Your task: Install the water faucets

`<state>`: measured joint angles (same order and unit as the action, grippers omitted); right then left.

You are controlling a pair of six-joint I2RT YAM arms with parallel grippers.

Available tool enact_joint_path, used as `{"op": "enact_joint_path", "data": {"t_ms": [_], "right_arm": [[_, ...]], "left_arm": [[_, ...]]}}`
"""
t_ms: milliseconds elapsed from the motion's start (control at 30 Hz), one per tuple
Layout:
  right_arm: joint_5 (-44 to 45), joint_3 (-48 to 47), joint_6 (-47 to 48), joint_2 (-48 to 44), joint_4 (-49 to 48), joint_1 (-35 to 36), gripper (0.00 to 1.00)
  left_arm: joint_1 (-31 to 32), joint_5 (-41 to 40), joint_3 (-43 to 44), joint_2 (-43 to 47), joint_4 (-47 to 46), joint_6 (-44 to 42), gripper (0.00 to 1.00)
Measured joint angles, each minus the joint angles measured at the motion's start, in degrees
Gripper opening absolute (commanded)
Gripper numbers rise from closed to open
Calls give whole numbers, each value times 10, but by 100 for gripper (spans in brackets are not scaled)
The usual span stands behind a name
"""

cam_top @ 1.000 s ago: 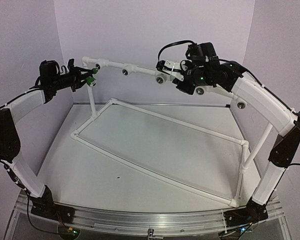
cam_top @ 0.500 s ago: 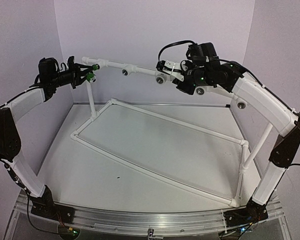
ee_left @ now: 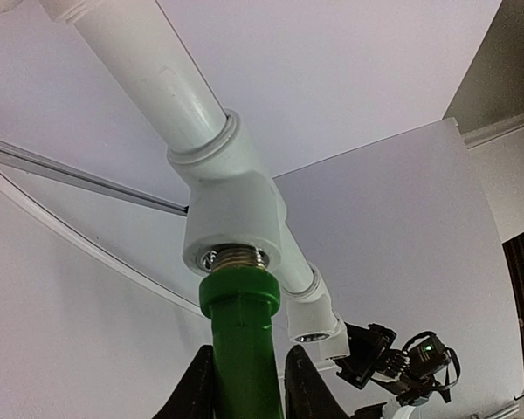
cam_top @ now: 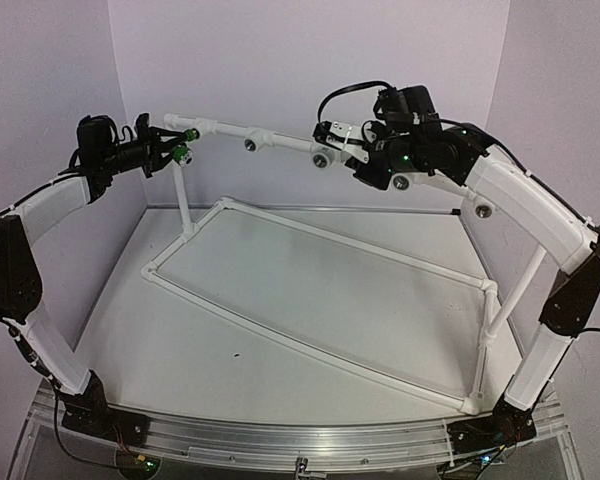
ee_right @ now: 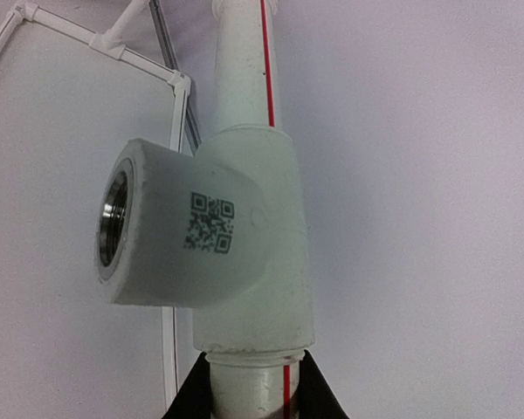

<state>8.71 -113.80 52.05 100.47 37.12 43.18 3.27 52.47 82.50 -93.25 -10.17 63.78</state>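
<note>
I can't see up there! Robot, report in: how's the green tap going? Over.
Left gripper shut on green faucet. Brass-coloured thread in tee fitting, partly showing. Right gripper clamps white pipe. Nothing blocking.

This is a robotics lab test cell. Plain pale panels (cam_top: 310, 60) close in a white desk (cam_top: 180, 340) on three sides. A left arm (cam_top: 40, 205) and a right arm (cam_top: 520, 200) are bolted to an aluminium rail (cam_top: 300, 445) along its near edge. A white pipe frame (cam_top: 320, 235) stands on it, one tee fitting (ee_right: 236, 236) carrying a QR code label (ee_right: 211, 223).
</note>
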Motion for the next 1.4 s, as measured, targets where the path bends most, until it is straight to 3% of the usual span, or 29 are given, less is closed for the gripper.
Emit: {"op": "enact_joint_path", "data": {"t_ms": [967, 1400], "right_arm": [[0, 0, 0, -1, 0, -2, 0], [0, 0, -1, -1, 2, -3, 0]], "left_arm": [[-3, 44, -5, -25, -70, 67, 0], [2, 55, -21, -46, -153, 115, 0]]}}
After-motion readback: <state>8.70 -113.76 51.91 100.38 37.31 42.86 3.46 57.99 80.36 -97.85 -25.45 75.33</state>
